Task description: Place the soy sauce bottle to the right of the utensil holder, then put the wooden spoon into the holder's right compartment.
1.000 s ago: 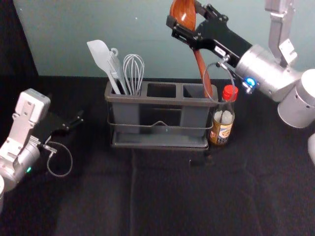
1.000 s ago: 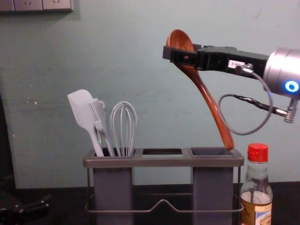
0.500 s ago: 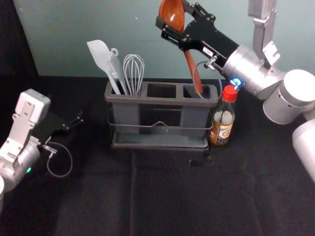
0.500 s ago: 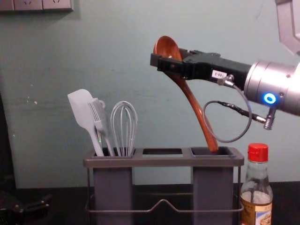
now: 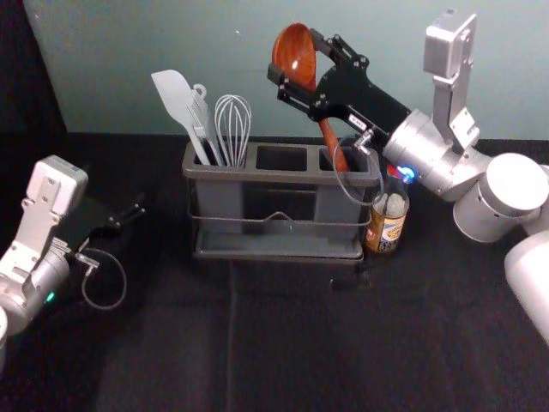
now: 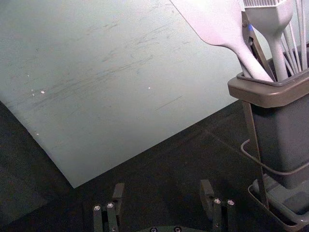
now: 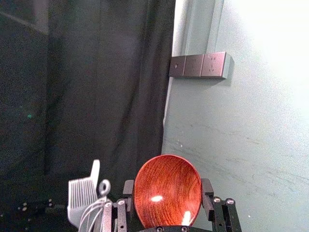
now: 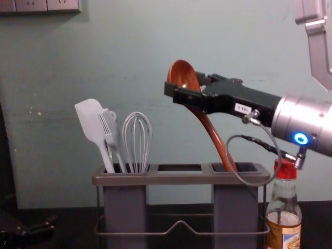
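Note:
My right gripper (image 5: 296,69) is shut on the wooden spoon (image 5: 294,53) near its bowl, above the right part of the utensil holder (image 5: 283,254). In the right wrist view the spoon's bowl (image 7: 167,191) sits between the fingers of the right gripper (image 7: 167,193). The chest view has the tilted spoon (image 8: 212,132) with its handle's lower end inside the mouth of the right compartment (image 8: 236,207). The soy sauce bottle (image 5: 388,221), red-capped, stands upright just right of the holder. My left gripper (image 5: 137,211) is parked at the left; in its wrist view the left gripper (image 6: 163,193) is open.
A white spatula (image 5: 174,96), a brush (image 8: 110,132) and a whisk (image 5: 232,124) stand in the holder's left compartment. A pale wall (image 8: 171,104) rises behind the table (image 5: 283,343). The right forearm (image 5: 429,150) passes above the bottle.
The right gripper has moved left and then down with the spoon, bringing the handle's end from above the right compartment's edge into its mouth. The left arm, holder and bottle have stayed put.

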Available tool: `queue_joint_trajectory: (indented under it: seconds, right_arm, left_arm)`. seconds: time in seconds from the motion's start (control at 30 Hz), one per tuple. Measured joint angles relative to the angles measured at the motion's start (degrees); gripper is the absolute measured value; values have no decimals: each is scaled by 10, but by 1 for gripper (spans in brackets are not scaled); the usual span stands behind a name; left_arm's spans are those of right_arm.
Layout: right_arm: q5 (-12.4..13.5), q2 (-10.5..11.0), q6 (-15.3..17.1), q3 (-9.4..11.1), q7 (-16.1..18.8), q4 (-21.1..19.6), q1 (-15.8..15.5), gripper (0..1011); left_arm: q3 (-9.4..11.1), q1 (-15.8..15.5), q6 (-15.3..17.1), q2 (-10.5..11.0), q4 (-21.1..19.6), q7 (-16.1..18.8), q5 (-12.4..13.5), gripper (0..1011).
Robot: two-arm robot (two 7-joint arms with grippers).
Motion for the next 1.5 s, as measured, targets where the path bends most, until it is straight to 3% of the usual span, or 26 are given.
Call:
queue_joint_trajectory:
  seconds: [0.63,0.73,0.83,0.9,1.5]
  right_arm:
    - [-11,9,-19,20,-37,-33,-56,837]
    - [-11,9,-19,23,-40,-38,-60,870]
    - [-11,8,-19,27,-46,-44,-68,964]
    - [-10,7,-19,29,-47,-45,-70,1002]
    - [-5,6,-10,38,-48,-65,-81,1002]
  left_arm:
    - [0,0,0,0,0,0,0,1005]
    - [0,0,0,0,0,0,0,1005]
    - [0,0,0,0,0,0,0,1005]
    - [0,0,0,0,0,0,0,1005]
    - [0,0,0,0,0,0,0,1005]
